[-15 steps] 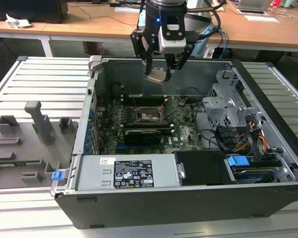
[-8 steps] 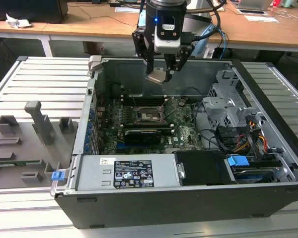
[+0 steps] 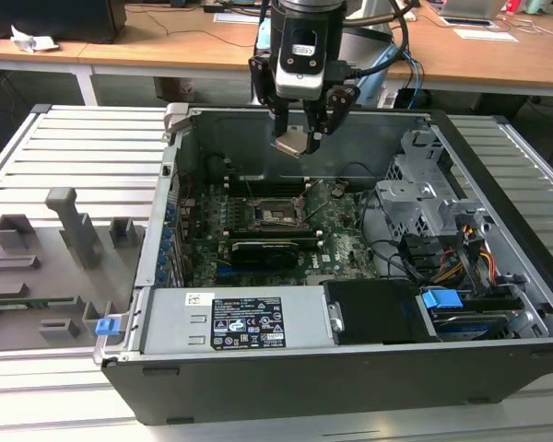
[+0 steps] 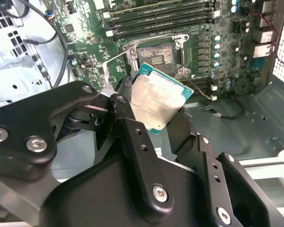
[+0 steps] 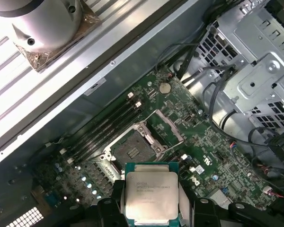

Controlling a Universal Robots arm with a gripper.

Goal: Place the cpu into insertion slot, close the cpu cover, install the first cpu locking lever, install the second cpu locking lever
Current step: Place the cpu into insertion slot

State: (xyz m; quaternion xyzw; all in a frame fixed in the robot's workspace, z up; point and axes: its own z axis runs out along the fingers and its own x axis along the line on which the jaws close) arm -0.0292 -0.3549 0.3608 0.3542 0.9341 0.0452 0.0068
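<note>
In the exterior view, the gripper (image 3: 300,140) hung over the open computer case (image 3: 350,378). Its jaws were clamped on the cpu (image 3: 291,145), which was tilted and well above the insertion slot (image 3: 278,214). In the second wrist view, the chip was pinched by two opposite edges, one corner pointing toward the socket. We judged it needed levelling and squaring to the slot, then a straight descent with no sliding. In the first wrist view, the cpu cover (image 5: 172,130) stood hinged open beside the slot, and memory sticks (image 5: 106,125) lay close on another side. The room overhead looked free, and the raised cover seemed the nearest edge to mind.
</note>
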